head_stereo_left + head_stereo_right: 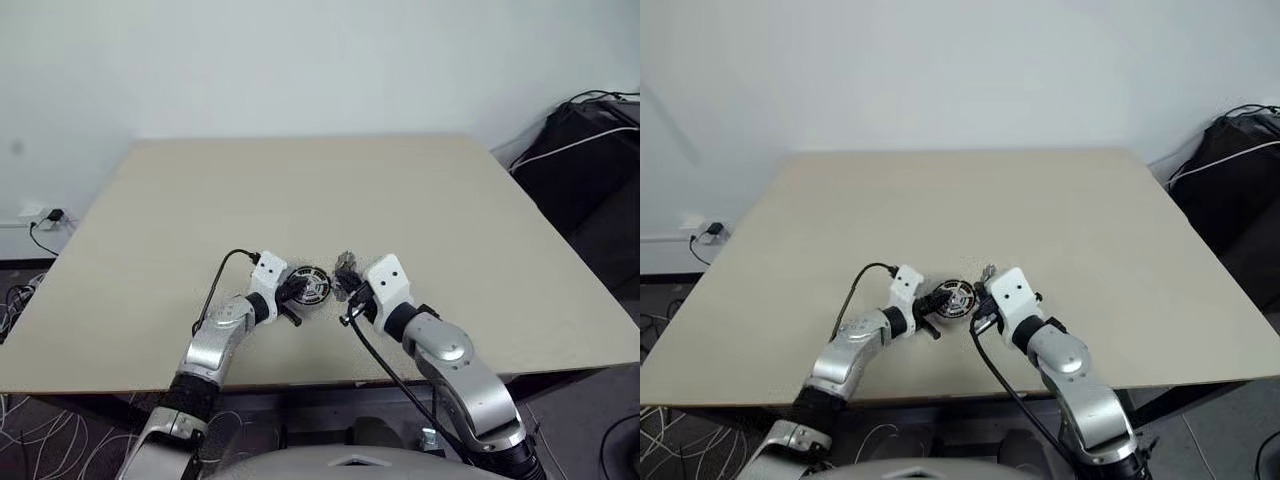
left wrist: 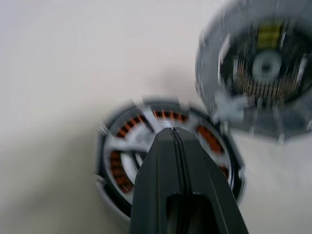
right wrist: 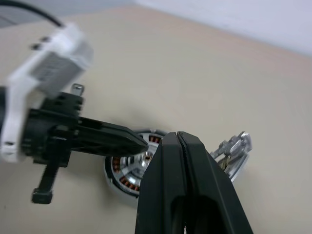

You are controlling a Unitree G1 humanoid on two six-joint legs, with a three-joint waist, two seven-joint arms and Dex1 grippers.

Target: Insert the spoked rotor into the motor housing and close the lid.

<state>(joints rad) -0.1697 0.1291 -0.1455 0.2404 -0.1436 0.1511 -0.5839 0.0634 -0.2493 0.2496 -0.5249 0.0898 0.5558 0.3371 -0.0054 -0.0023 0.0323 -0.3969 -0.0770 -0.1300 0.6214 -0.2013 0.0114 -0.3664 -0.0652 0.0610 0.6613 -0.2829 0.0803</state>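
both arms reach forward over the tan table [image 1: 300, 190] and bend inward, so the two claws point toward each other near the table's front edge.

the left claw [image 1: 296, 290] points forward and toward the right, angled slightly down. its two black fingers are pressed tight together with nothing between them. in the right wrist view the left claw's tip [image 3: 139, 142] sits over the top face of the motor housing [image 3: 127, 171], at or just above the silver spokes; whether it touches them cannot be told.

the right claw [image 1: 349, 288] points forward and toward the left, also tipped a little down. its fingers [image 3: 187, 168] are closed on the edge of the lid and hold it up.

the motor housing [image 2: 165, 158] lies flat on the table right under and in front of the left claw's tip. the spoked rotor [image 2: 146, 144] sits inside it: silver spokes cross the top, and orange-copper windings show through the gaps between them. in the head views the housing [image 1: 311, 285] lies between the two claws, just beside the left one.

the lid [image 2: 261, 73] is not on the housing. it is held tilted beside it, just ahead of the right claw, with its dark centre and fine ribs facing the left claw. in the right wrist view its silver edge [image 3: 234, 151] pokes out just beyond the right claw's fingers, close to the housing's rim.
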